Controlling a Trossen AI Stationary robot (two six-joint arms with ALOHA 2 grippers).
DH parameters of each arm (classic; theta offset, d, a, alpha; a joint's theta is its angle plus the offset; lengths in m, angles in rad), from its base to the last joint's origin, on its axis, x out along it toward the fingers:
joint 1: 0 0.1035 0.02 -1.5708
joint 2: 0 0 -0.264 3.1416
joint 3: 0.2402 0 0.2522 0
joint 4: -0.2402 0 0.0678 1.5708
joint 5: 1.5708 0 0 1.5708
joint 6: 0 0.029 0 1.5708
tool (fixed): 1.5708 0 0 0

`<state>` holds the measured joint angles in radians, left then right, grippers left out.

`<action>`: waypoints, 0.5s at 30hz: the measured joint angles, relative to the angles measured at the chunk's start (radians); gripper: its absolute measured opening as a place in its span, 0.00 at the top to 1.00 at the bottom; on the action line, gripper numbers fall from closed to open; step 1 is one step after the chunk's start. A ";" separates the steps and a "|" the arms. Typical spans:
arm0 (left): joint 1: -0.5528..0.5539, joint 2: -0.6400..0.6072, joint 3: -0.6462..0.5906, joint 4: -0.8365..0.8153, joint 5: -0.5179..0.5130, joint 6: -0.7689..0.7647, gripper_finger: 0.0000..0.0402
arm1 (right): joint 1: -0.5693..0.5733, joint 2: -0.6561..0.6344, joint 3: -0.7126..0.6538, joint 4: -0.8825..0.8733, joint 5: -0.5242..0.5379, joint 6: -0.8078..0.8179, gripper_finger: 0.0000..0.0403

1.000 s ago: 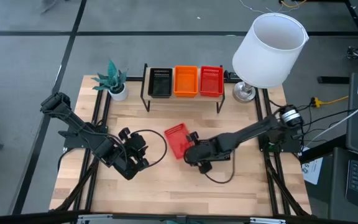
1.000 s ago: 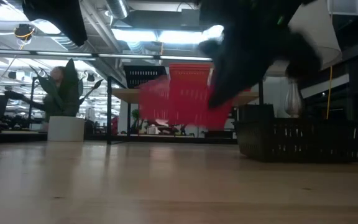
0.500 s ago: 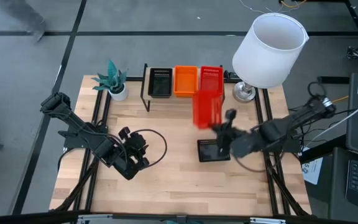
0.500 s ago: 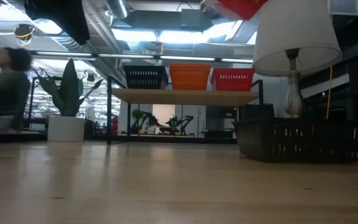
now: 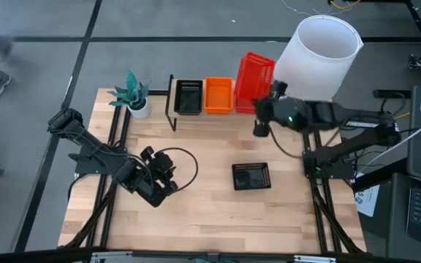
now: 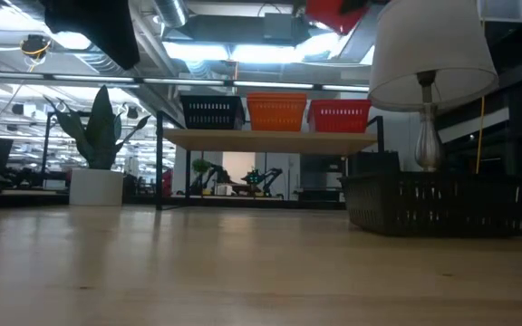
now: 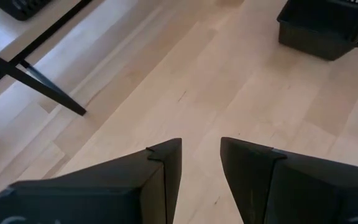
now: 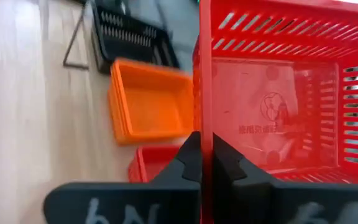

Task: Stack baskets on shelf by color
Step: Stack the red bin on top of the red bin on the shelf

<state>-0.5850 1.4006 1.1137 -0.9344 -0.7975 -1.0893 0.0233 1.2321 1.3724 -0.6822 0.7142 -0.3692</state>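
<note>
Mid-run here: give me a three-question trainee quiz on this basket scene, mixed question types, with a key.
1. True or false: the right gripper is shut on the red basket.
2. Which basket colour sits in the middle of the shelf? A) black B) orange C) red
3. Fill in: the loose basket lying on the table is ____.

Key: 1 true. 2 B, the orange basket. 3 black.

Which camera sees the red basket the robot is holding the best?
The right wrist view: the held red basket fills it, its wall pinched in the right gripper. The high view shows it tilted above the shelf. The low view catches only a corner. The left wrist view misses it.
</note>
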 joint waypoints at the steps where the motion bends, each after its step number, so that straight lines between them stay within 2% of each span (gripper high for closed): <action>1: 0.002 0.000 0.000 0.000 0.000 0.000 0.74 | -0.031 0.013 0.025 -0.049 -0.032 0.035 1.00; 4: 0.003 0.000 0.000 -0.001 0.000 0.002 0.74 | -0.117 0.052 0.081 -0.207 -0.141 0.133 1.00; 6: 0.003 0.000 0.000 -0.003 0.000 0.008 0.74 | -0.155 0.076 0.085 -0.247 -0.191 0.156 1.00; 15: 0.003 0.000 0.000 -0.003 0.000 0.026 0.74 | -0.224 0.185 0.066 -0.306 -0.271 0.094 1.00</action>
<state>-0.5816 1.4006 1.1137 -0.9375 -0.7971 -1.0634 -0.2012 1.4175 1.4380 -0.9879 0.4434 -0.2751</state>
